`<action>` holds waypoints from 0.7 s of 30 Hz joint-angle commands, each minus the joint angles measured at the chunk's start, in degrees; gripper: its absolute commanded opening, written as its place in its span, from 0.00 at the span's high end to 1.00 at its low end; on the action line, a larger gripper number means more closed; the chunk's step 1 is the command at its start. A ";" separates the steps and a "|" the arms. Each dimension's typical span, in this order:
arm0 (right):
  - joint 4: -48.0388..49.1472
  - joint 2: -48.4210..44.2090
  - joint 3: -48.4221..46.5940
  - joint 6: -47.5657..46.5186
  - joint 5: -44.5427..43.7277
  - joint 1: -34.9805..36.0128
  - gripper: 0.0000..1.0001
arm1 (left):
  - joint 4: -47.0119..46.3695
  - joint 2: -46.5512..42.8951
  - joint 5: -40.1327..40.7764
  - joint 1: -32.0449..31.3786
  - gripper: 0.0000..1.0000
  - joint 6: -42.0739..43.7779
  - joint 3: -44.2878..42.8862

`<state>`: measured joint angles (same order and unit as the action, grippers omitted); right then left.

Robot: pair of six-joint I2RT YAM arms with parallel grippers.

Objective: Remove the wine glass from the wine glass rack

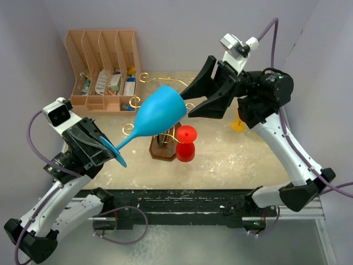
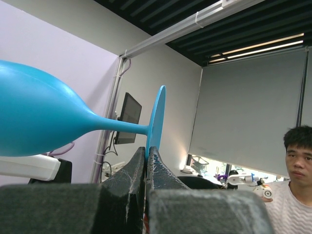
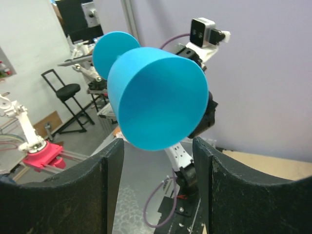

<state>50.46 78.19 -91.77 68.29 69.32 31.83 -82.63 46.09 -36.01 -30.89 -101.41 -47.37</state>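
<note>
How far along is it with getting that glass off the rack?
Mostly done: the blue glass is clear of the rack, held sideways by its foot in the shut left claw. The open right claw flanks its bowl, not gripping. Left, probably: a handover or setting it down.

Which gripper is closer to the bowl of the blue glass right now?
Right. The right gripper is open, its fingers either side of the blue glass at the bowl's mouth, apparently not touching. The left gripper is shut on the foot, at the stem's other end.
</note>
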 commanded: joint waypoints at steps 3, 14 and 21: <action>2.64 0.54 -5.09 -1.14 -1.99 4.77 0.40 | -3.89 0.23 0.37 -0.04 1.00 0.11 0.15; 3.46 0.45 -5.12 -1.06 -4.29 9.79 0.58 | -6.14 2.65 0.69 -0.04 1.00 -0.54 0.74; 0.69 -0.50 -3.12 -2.73 -5.87 10.50 1.00 | -4.90 1.96 1.12 -0.04 0.95 0.03 2.22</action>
<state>51.57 79.35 -94.70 68.69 66.65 42.33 -85.03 48.49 -35.09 -30.89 -102.06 -45.89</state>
